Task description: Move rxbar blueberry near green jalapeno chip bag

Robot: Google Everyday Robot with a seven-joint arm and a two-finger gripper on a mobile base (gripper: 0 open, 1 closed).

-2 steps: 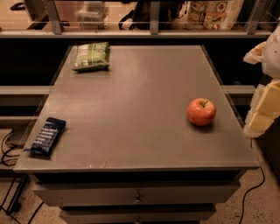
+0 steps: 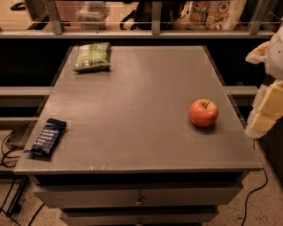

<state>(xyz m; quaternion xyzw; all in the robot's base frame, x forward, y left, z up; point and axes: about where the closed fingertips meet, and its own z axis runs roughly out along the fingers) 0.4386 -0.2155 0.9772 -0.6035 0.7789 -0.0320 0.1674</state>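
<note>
The rxbar blueberry (image 2: 47, 136), a flat dark navy bar with white text, lies at the table's front left corner, close to the edge. The green jalapeno chip bag (image 2: 92, 56), puffy and green-and-white, lies at the table's back left. My gripper (image 2: 267, 109) shows as cream-coloured parts at the right edge of the view, beside the table's right side, far from both the bar and the bag. It holds nothing that I can see.
A red apple (image 2: 204, 112) stands on the grey table (image 2: 141, 92) near its right side. A rail and shelf with packaged goods (image 2: 216, 13) run behind the table. Drawers (image 2: 139, 201) are below the front edge. Cables (image 2: 9, 150) lie on the floor at left.
</note>
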